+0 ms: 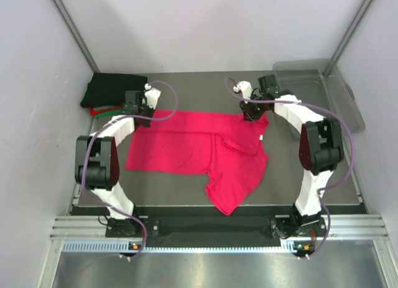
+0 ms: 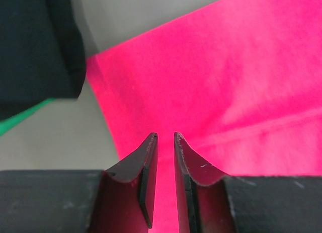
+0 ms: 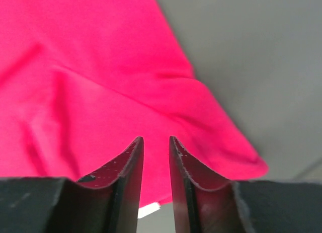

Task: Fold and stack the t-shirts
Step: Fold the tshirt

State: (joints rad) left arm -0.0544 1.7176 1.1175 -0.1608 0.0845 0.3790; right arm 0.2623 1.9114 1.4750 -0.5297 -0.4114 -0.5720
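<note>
The pinkish-red t-shirt [image 1: 186,145] is lying across the middle of the table [image 1: 311,188], spread wide on the left, with a flap folded over near the centre and one part trailing toward the near edge. Its small white neck label [image 1: 260,137] is showing near the right edge.

The left gripper [image 2: 165,137] is hovering over the shirt's far-left corner. Its fingers are drawn close with only a thin slit between them, and I cannot tell if cloth is caught there. The right gripper [image 3: 156,140] is doing the same over the far-right corner, with a narrow slit and pink underneath, and again I cannot tell if it is pinching.

Just beyond the left gripper, a folded black t-shirt [image 1: 112,89] is sitting on top of a stack, with a red t-shirt [image 1: 98,110] and a sliver of a green t-shirt [image 1: 106,116] peeking out beneath.

The table is showing a dark grey matte top, and a metal rail [image 1: 217,227] is running along its near edge. Plain white walls [image 1: 211,27] are closing in on three sides, with slanting metal posts in the far corners.

A clear plastic bin [image 1: 323,83] is standing at the far right corner, a small gap away from the pinkish-red shirt, and the surface beneath is showing through it.
</note>
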